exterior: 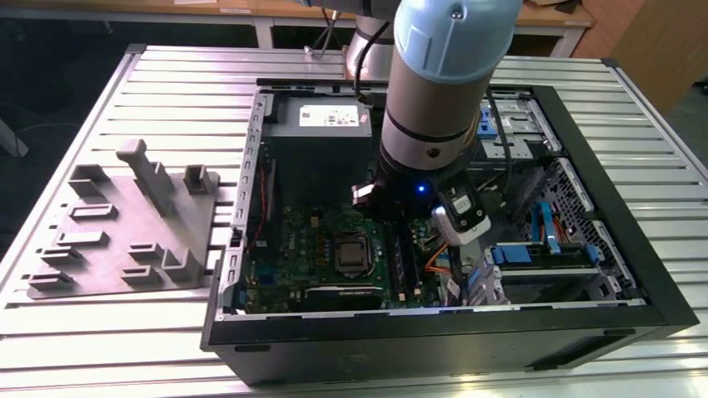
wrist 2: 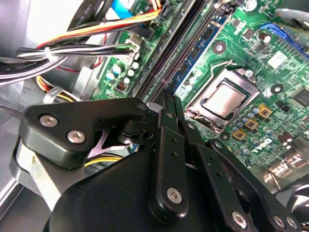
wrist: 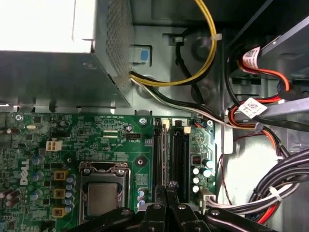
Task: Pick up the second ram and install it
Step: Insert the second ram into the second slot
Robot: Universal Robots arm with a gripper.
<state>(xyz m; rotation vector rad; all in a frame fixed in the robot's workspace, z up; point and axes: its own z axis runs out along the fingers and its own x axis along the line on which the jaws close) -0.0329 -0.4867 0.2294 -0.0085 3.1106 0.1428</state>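
The second ram [wrist: 167,154] stands edge-on in a slot of the green motherboard [wrist: 106,135], beside the processor socket [wrist: 102,198]. My gripper [wrist: 166,187] is low inside the open computer case [exterior: 443,332], fingers drawn together on the stick's top edge. In the second wrist view the gripper [wrist 2: 167,94] tapers to a point right on the line of the ram [wrist 2: 181,58] among the long black slots. In the exterior view the arm's wrist covers most of the gripper [exterior: 400,228], which hangs over the right side of the motherboard [exterior: 298,240].
The grey power supply [exterior: 321,120] sits at the far end of the case. Bundled cables [wrist: 270,193] run close beside the slots. Drive bays with blue clips [exterior: 542,249] fill the exterior view's right. A grey holder fixture [exterior: 122,232] lies on the slatted table outside the case.
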